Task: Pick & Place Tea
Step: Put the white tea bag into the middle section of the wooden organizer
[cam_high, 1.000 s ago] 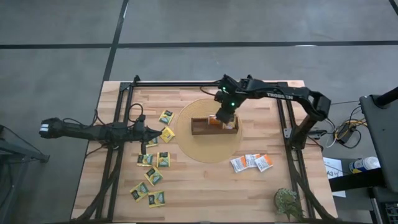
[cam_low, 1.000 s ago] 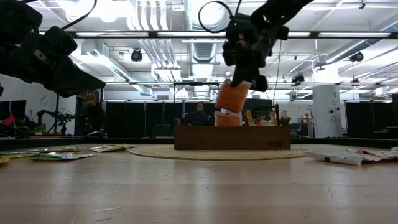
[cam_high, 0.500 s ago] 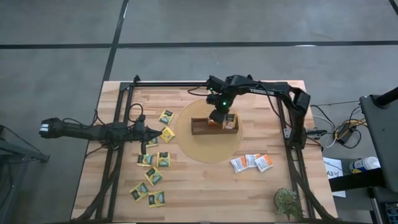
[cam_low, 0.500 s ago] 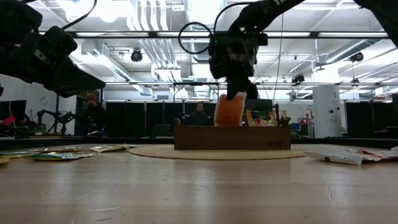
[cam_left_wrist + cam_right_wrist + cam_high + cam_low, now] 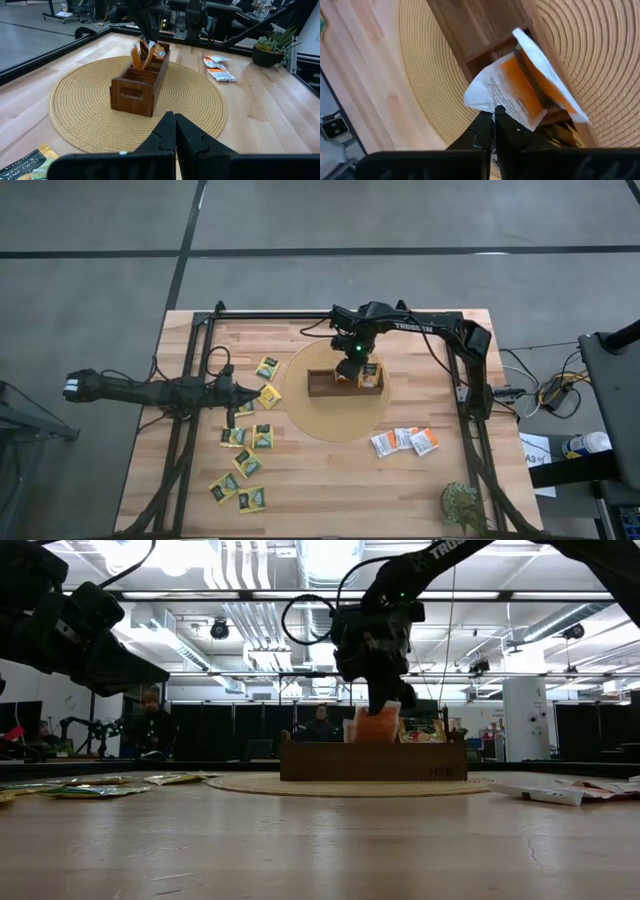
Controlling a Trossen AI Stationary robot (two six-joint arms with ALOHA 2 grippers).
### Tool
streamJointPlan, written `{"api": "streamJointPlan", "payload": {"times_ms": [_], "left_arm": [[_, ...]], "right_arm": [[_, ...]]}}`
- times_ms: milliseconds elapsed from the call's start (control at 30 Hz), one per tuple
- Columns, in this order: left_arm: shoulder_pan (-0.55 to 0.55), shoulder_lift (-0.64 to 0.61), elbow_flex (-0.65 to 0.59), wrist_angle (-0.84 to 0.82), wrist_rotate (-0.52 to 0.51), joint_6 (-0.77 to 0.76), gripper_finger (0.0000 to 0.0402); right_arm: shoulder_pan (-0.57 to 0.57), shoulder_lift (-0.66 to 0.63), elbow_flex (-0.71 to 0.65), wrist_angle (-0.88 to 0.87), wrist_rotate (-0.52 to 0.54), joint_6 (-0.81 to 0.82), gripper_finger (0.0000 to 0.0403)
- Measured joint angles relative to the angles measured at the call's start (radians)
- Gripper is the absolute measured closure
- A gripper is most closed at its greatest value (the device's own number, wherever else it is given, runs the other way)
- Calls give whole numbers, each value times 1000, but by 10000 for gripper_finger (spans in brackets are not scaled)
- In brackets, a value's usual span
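A brown wooden tray [image 5: 325, 384] stands on a round woven mat [image 5: 337, 415] at the table's middle. My right gripper [image 5: 494, 115] is over the tray, shut on an orange-and-white tea packet [image 5: 516, 94], also seen in the low view [image 5: 378, 726]. Another orange packet [image 5: 547, 80] stands in the tray beside it. Several yellow-green packets [image 5: 247, 462] lie flat on the left of the table, and three white-and-orange ones [image 5: 405, 440] on the right. My left gripper [image 5: 175, 120] hovers shut at the mat's left side, holding nothing. My right gripper pinches the packet's white edge [image 5: 489, 103] between its two fingers. The fingers come from above, slanting down. The packet hangs below them, roughly upright, with its lower part behind the tray's near wall [image 5: 372, 762].
A small potted plant [image 5: 462, 505] stands at the near right corner. Black frame rails [image 5: 185, 430] run along the table's left, right and far sides. Bare wood lies in front of the mat. People show in the room behind the table [image 5: 150, 725].
My right gripper has moved downward, tipping more steeply down. It stays shut on the orange-and-white packet. The packet hung clear above the tray and now dips into it.
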Motion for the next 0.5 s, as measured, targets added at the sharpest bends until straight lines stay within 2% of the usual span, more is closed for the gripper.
{"api": "streamJointPlan", "payload": {"times_ms": [133,333,500], "left_arm": [[0,0,0,0,0,0,402],[0,0,0,0,0,0,402],[0,0,0,0,0,0,402]], "right_arm": [[0,-9,1,4,6,19,394],[0,-9,0,10,101,14,394],[0,-9,0,24,105,12,394]]}}
